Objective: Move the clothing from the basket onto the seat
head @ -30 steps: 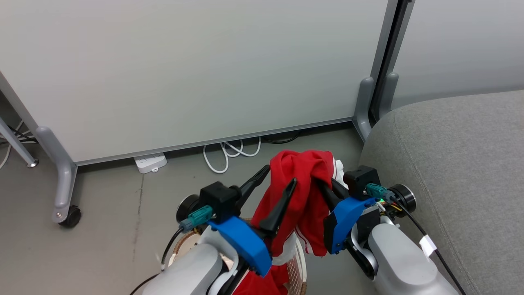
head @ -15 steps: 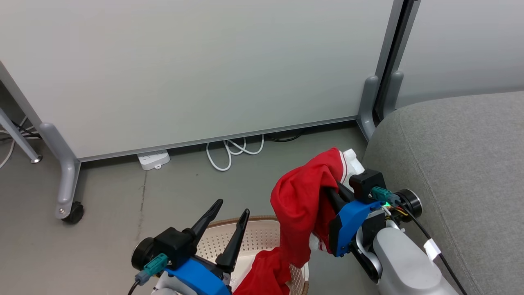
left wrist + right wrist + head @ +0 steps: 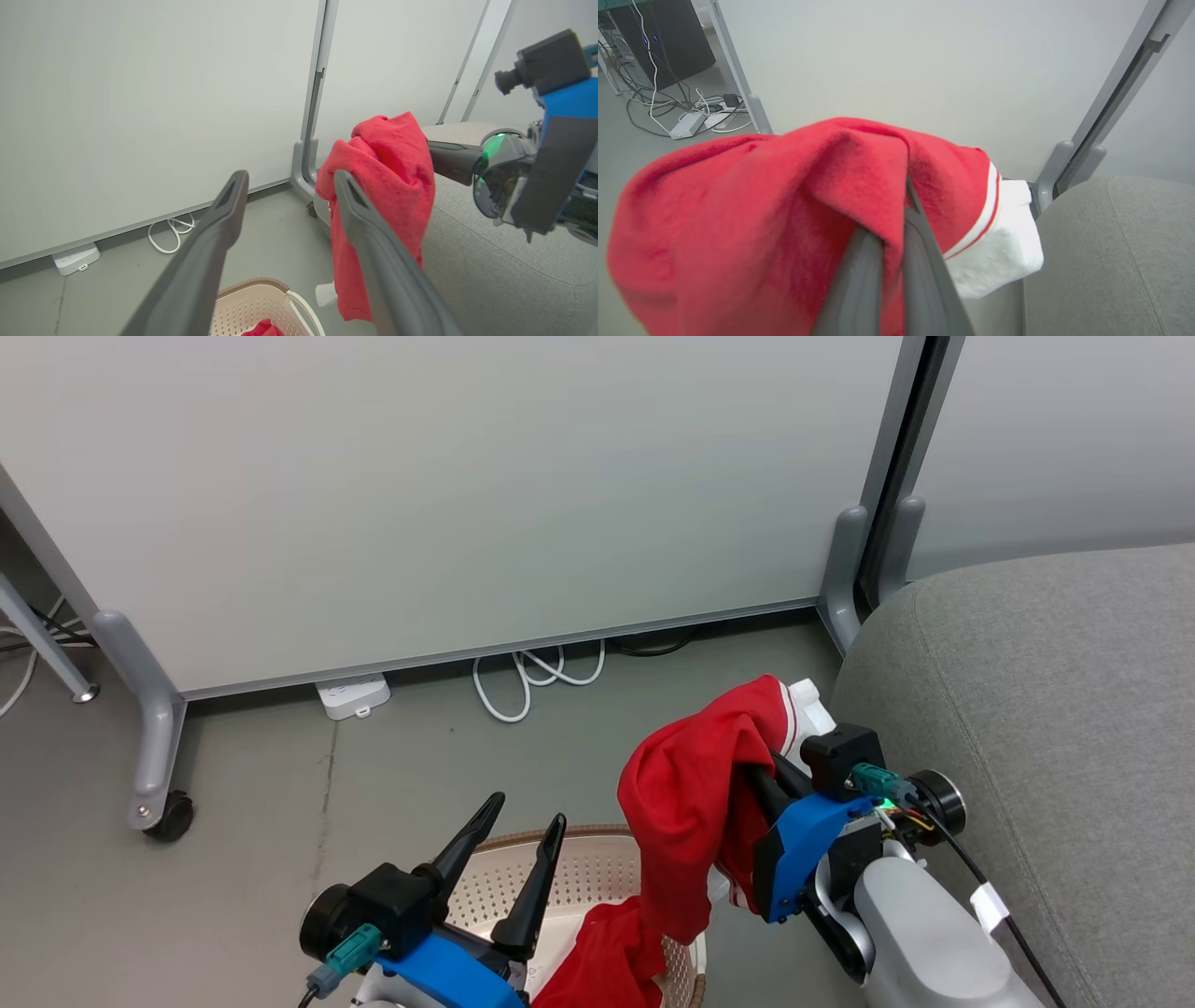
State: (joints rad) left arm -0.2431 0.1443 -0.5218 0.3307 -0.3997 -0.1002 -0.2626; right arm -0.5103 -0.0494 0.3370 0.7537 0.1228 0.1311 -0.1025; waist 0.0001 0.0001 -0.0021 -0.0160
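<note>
A red garment with white stripes and a white part (image 3: 691, 793) hangs from my right gripper (image 3: 761, 779), which is shut on it beside the grey seat (image 3: 1036, 709). The cloth drapes over the right fingers (image 3: 920, 261) and hides their tips; its white part (image 3: 999, 252) points toward the seat (image 3: 1115, 261). A second, plain red garment (image 3: 607, 961) lies in the cream basket (image 3: 579, 882). My left gripper (image 3: 523, 821) is open above the basket, holding nothing. In the left wrist view its fingers (image 3: 219, 224) frame the hanging garment (image 3: 387, 186) and the basket (image 3: 247, 303).
A pale partition wall (image 3: 467, 476) on castor legs (image 3: 154, 775) stands behind the basket. A white power strip (image 3: 352, 695) and a coiled white cable (image 3: 532, 677) lie on the grey floor at its foot. More cables (image 3: 668, 107) lie further left.
My left gripper has moved away from the striped garment and dropped back to above the basket, open. The right gripper has kept the garment and shifted slightly toward the seat.
</note>
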